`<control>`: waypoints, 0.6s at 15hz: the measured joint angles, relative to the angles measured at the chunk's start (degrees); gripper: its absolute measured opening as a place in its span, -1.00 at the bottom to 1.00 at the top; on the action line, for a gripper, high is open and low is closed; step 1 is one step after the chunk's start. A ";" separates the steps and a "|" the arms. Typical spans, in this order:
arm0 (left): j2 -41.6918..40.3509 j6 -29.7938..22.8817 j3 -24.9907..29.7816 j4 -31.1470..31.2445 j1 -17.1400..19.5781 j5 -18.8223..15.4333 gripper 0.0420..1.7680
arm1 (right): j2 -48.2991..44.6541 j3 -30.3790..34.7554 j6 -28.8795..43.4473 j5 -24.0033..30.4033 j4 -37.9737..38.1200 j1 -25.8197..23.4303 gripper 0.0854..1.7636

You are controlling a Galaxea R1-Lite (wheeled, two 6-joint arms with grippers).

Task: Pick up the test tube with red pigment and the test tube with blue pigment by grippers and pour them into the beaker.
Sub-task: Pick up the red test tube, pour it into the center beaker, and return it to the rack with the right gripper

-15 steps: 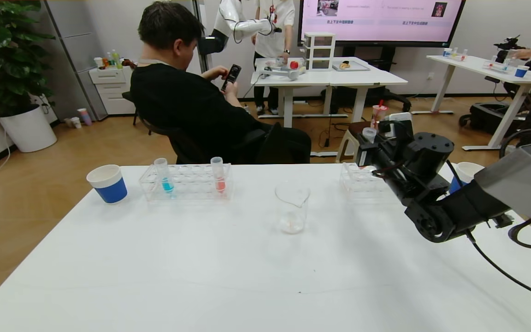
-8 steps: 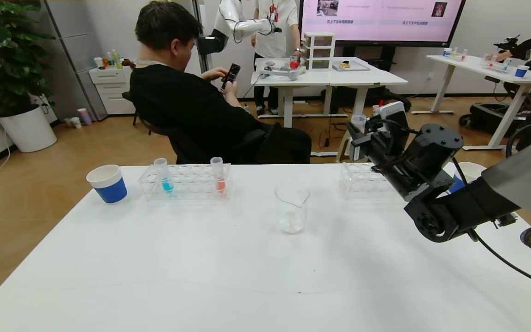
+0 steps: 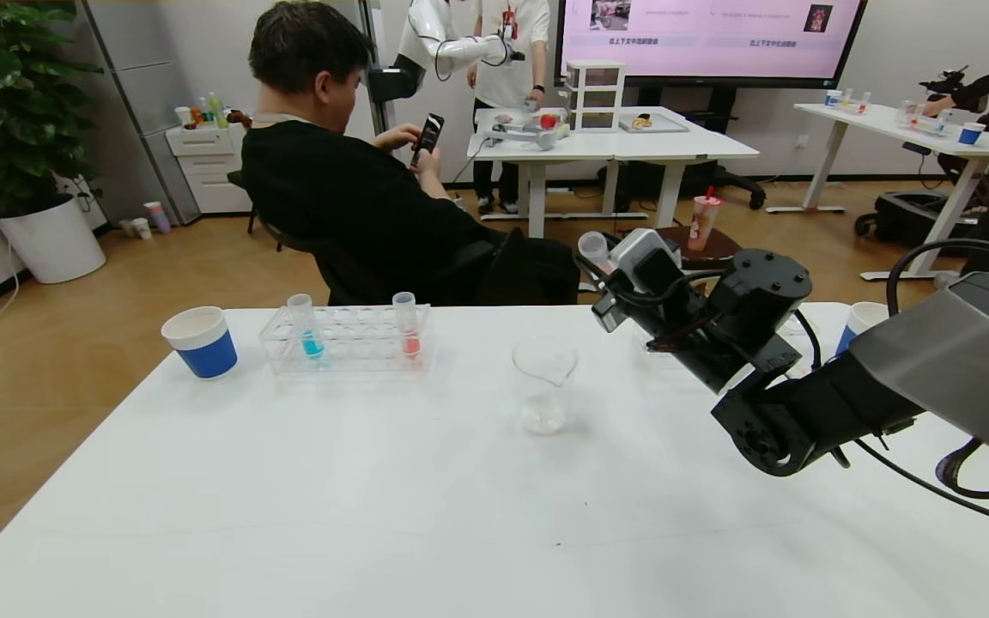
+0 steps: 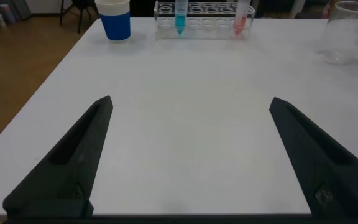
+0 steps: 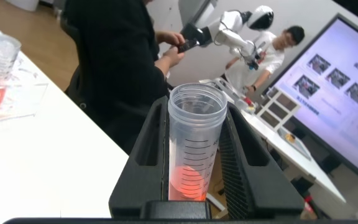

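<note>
The right gripper [image 3: 602,270] is clamped on a test tube with red pigment [image 5: 193,143] and holds it raised above the table [image 3: 374,498], up and to the right of the beaker [image 3: 543,384], tilted but not over its mouth. The beaker looks almost empty, with only a faint trace at the bottom, so I judge that neither pour is finished: the red one is about to start and the blue one has not begun. The test tube with blue pigment [image 3: 304,326] stands in the clear rack [image 3: 348,343] at the far left of the table, beside a second reddish tube [image 3: 406,324]. The left gripper [image 4: 188,162] hangs low over the near table with its fingers wide apart, holding nothing. Count: three tubes, one beaker, two clear racks, two paper cups.
</note>
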 joint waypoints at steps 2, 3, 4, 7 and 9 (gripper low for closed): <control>0.00 0.01 0.00 -0.02 0.00 0.00 0.99 | 1.01 0.05 -3.13 4.16 -1.76 0.55 -0.52; 0.00 0.00 0.00 -0.02 0.00 0.00 0.99 | 1.44 0.05 -5.53 6.41 -2.08 0.63 -0.52; 0.00 -0.02 0.00 -0.02 0.00 0.00 0.99 | 1.99 -0.20 -9.53 9.17 -2.10 0.50 -0.52; 0.00 0.00 0.00 0.00 0.00 0.00 0.99 | 3.63 -0.69 -18.65 15.98 -1.68 -0.68 -0.52; 0.00 -0.02 0.00 -0.02 0.00 0.00 0.99 | 4.38 -0.83 -21.42 16.70 -1.67 -0.77 -0.52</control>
